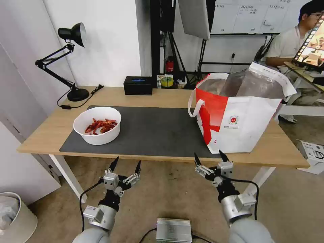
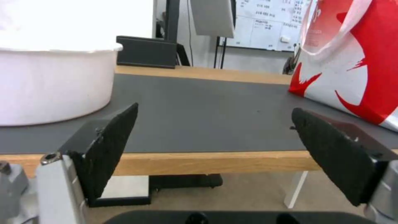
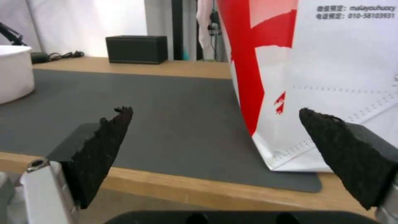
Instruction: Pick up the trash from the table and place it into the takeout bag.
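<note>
Jaws spread wide, holding nothing, on both left gripper (image 1: pixel 126 164) and right gripper (image 1: pixel 209 156), hovering just off the near edge of the surface (image 1: pixel 162 94). Head view: white bowl (image 1: pixel 97 125) of red shells on the dark mat's (image 1: pixel 152 131) left part, takeout bag (image 1: pixel 241 111) upright on its right end, well apart. Left wrist view: bowl (image 2: pixel 54 84) beyond one black finger (image 2: pixel 110 146). Right wrist view: bag (image 3: pixel 323 77) close beyond a finger (image 3: pixel 352 155).
</note>
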You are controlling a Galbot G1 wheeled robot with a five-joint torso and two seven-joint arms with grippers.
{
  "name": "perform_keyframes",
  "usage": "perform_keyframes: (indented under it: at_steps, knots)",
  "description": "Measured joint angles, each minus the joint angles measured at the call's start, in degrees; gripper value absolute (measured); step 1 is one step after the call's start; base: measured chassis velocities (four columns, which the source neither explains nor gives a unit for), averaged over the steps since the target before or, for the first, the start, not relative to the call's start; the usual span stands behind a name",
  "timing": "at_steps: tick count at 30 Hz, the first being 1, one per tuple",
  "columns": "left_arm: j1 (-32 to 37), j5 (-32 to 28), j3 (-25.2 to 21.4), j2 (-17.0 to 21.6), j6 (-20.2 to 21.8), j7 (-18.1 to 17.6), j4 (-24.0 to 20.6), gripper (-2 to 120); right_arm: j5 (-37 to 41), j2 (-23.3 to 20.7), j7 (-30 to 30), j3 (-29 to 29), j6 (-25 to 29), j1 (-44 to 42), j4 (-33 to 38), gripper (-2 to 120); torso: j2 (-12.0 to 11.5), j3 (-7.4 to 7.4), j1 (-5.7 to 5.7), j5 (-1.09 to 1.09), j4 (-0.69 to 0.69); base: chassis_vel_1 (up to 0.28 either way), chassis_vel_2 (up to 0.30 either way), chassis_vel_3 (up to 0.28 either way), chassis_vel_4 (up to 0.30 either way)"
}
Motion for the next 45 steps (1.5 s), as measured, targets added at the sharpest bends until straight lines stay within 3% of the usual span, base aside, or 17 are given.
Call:
perform_keyframes:
  at_steps: [22,29,34,39,40,42,44,45]
  knots:
    - [-0.3,-0.6,-0.4,0.0,-0.6,0.1,0.3,100,-0.2,0.4,0.1,0.1,0.2,-2.0,0.3,100,0.0,0.0,0.0,0.01,0.0,0.0,0.0,0.0,0.0]
    - [-1.3,-1.6,-1.5,1.2,0.9,-1.8,-0.8,100,-0.2,0.4,0.1,0.2,0.1,-1.9,0.4,100,0.0,0.0,0.0,0.0,0.01,0.0,0.0,0.0,0.0]
    - [-4.4,-4.9,-3.5,5.2,4.3,-4.4,-2.2,100,-0.2,0.4,0.1,0.2,0.1,-1.9,0.4,100,0.0,0.0,0.0,-0.01,0.0,0.0,0.0,0.0,0.0]
    - [-8.0,-12.2,-6.7,12.3,9.8,-7.9,-4.2,100,-0.1,0.3,0.1,0.2,0.1,-1.9,0.4,100,0.0,0.0,0.0,0.0,0.01,0.0,0.0,0.0,0.0]
    - [-9.2,-13.6,-6.9,14.2,10.9,-8.7,-3.9,100,-0.1,0.3,0.1,0.2,0.1,-1.9,0.4,100,0.0,0.0,0.0,0.0,0.0,0.0,0.0,0.0,0.0]
    - [-9.3,-13.7,-6.9,14.4,10.9,-8.8,-3.8,100,-0.1,0.3,0.1,0.2,0.1,-1.9,0.4,100,0.0,0.0,0.0,-0.01,0.0,0.0,0.0,0.0,0.0]
    - [-13.5,-16.7,-7.1,19.4,12.9,-11.0,-0.6,100,-0.1,0.3,0.1,0.2,0.0,-1.9,0.4,100,0.0,0.0,0.0,-0.02,0.0,0.0,0.0,0.0,0.0]
    - [-13.5,-16.7,-7.1,19.4,12.9,-11.0,-0.6,100,-0.1,0.3,0.1,0.2,0.0,-1.9,0.4,100,0.0,0.0,0.0,-0.02,0.0,0.0,0.0,0.0,0.0]
